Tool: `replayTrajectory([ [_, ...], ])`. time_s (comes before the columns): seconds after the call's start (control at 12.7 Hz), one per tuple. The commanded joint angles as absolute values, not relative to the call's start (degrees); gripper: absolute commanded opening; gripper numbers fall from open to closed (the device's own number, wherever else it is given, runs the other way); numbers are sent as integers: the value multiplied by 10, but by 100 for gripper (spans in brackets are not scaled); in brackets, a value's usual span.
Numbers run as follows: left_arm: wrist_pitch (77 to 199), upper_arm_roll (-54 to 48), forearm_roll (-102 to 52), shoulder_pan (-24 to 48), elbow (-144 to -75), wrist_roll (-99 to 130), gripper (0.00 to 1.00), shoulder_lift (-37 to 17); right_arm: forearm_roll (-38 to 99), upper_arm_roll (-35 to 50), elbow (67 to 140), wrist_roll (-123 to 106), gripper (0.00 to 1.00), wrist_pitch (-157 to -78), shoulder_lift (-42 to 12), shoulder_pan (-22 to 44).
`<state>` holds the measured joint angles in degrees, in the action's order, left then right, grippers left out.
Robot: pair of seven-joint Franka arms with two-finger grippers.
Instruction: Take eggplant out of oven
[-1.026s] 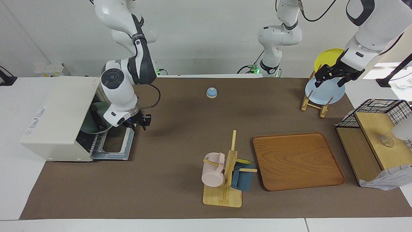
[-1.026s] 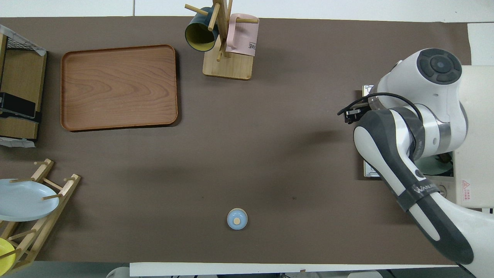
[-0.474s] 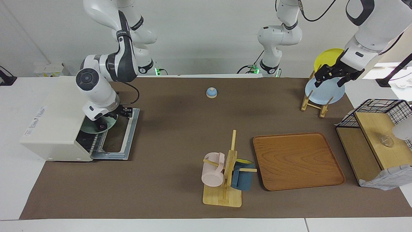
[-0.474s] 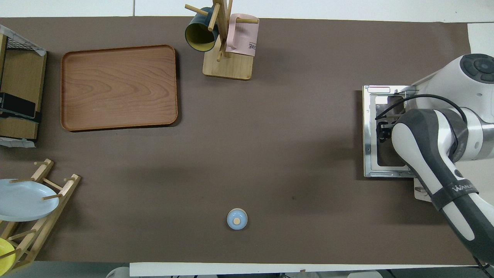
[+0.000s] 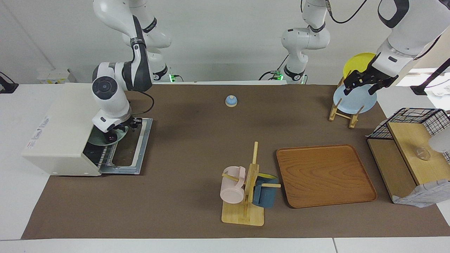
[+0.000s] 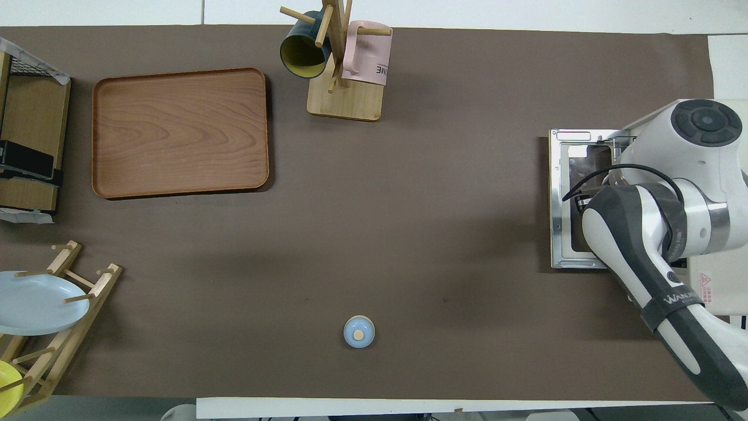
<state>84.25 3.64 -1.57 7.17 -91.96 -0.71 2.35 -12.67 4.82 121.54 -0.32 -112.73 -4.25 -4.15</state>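
The cream-white oven (image 5: 59, 130) stands at the right arm's end of the table with its door (image 5: 142, 144) folded down flat; the overhead view shows its top (image 6: 721, 280). A green plate (image 5: 95, 141) lies on the wire rack inside. My right gripper (image 5: 112, 135) reaches down into the oven's mouth over that plate; in the overhead view the arm covers it. The eggplant is hidden under the hand. My left gripper (image 5: 361, 86) is open and empty, and waits over the plate rack.
A wooden rack (image 5: 342, 112) holds a pale blue plate (image 5: 355, 100) and a yellow plate (image 5: 357, 63). A small blue bell (image 5: 231, 101), a mug tree (image 5: 246, 196) with two mugs, a wooden tray (image 5: 325, 175) and a wire-basket shelf (image 5: 411, 154) stand on the brown mat.
My right arm has swung from over the open door's edge toward the oven and moved its hand level into the mouth over the green plate. The left arm has not moved.
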Motion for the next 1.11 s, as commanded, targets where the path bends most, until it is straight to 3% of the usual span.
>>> replayTrajectory([
  [0.0, 838, 40, -14, 74, -929, -7, 100, 32, -138, 53, 1234, -20, 7, -1137, -24, -46],
  [0.08, 839, 40, -14, 72, -929, -6, 100, 33, -139, 53, 1234, -20, 0, -1136, -24, -40],
  [0.16, 838, 41, -14, 55, -931, -6, 100, 33, -141, 54, 1228, -18, 0, -1129, -25, -33],
  [0.47, 840, 41, -14, 23, -932, -9, 100, 33, -144, 55, 1141, 100, 0, -1058, -58, 103],
  [0.71, 861, 40, -13, 10, -954, -9, 100, 42, -123, 55, 955, 256, 0, -943, -164, 234],
  [1.03, 934, 40, -13, 10, -1051, -6, 100, 83, -54, 56, 757, 464, 0, -949, -332, 367],
])
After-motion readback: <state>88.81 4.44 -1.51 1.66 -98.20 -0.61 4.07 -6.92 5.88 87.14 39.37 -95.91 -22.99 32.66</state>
